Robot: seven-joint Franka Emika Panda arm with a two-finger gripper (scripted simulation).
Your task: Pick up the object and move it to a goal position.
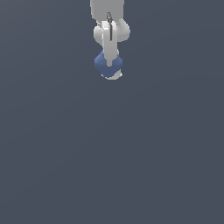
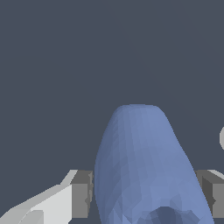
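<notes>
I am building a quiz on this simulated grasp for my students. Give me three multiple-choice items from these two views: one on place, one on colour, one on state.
1. Where does the small matte blue lumpy object sit?
A. between the gripper's two fingers
B. far from the arm, at the exterior view's right
C. on a tray

2. What colour are the finger pads?
A. red
B. grey
C. green

3. How does the white gripper stand?
A. shut on the object
B. wide open above nothing
C. out of view

Answers: 1 A, the wrist view shows a pad at each flank; 2 B, both pads render grey; 3 A, the pads meet the object's sides.
</notes>
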